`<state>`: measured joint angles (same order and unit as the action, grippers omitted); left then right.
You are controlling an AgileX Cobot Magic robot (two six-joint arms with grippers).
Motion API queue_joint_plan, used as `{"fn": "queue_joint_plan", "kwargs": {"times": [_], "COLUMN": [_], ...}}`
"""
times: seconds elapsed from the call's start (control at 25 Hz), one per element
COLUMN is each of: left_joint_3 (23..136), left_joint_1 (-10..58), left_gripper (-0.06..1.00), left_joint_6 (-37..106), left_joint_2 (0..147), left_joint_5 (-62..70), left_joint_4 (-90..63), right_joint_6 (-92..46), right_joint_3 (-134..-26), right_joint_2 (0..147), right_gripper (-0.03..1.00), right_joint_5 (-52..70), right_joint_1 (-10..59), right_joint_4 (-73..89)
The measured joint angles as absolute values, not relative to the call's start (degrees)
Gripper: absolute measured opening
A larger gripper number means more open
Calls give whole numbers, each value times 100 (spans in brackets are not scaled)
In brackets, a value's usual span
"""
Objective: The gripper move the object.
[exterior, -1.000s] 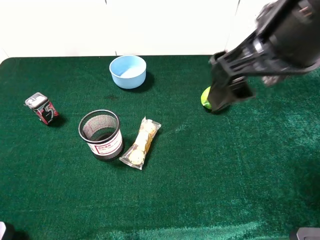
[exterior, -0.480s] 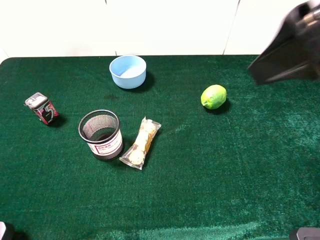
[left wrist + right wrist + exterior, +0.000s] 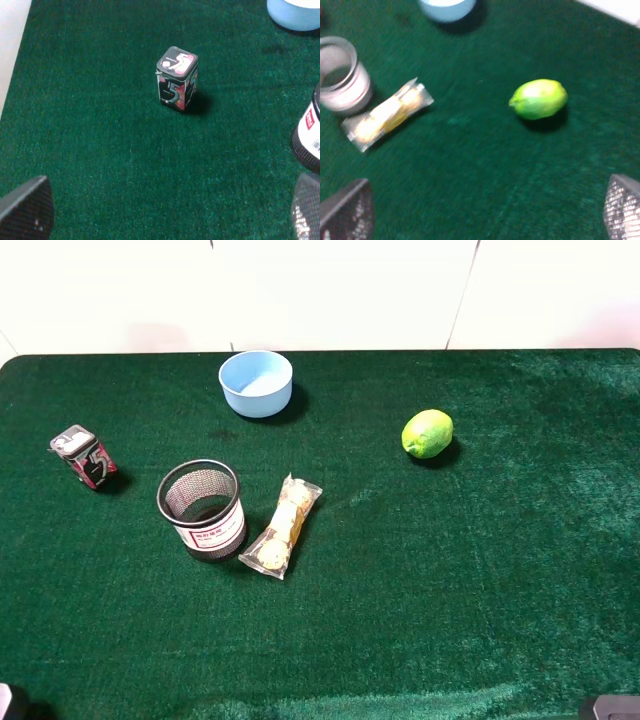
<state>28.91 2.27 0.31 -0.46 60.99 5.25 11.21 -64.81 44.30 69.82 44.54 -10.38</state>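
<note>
The clear packet of gold-wrapped chocolates (image 3: 281,526) lies flat on the green cloth, just right of the mesh cup (image 3: 202,508). It also shows, blurred, in the right wrist view (image 3: 387,114). Neither arm shows over the table in the exterior view. My right gripper (image 3: 485,210) is open and empty, its fingertips (image 3: 345,210) wide apart, well back from the packet. My left gripper (image 3: 165,210) is open and empty, facing the red-black can (image 3: 176,79).
A green lime (image 3: 427,433) lies at the right back. A light blue bowl (image 3: 256,382) stands at the back middle. The red-black can (image 3: 84,457) stands at the left. The table's back edge meets a white wall.
The right arm, which hung over the lime a second ago, has pulled away to the upper right and left the exterior view. The lime and the other objects have not moved.
</note>
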Motion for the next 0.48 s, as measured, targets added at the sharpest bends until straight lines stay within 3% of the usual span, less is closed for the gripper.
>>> {"fn": "queue_joint_plan", "kwargs": {"times": [0.24, 0.48], "left_joint_3": [2891, 2891], "left_joint_1": [227, 227], "left_gripper": [96, 96], "left_joint_6": [31, 31], "left_joint_2": [-46, -46], "left_joint_5": [6099, 6099], "left_joint_4": [525, 525], "right_joint_6": [1121, 1121], "right_joint_3": [-5874, -4851], "right_joint_2": [3649, 2564], "right_gripper": [69, 69], "right_joint_5": [6828, 6395], "right_joint_1": [2827, 1693], "right_joint_4": [-1038, -814]}}
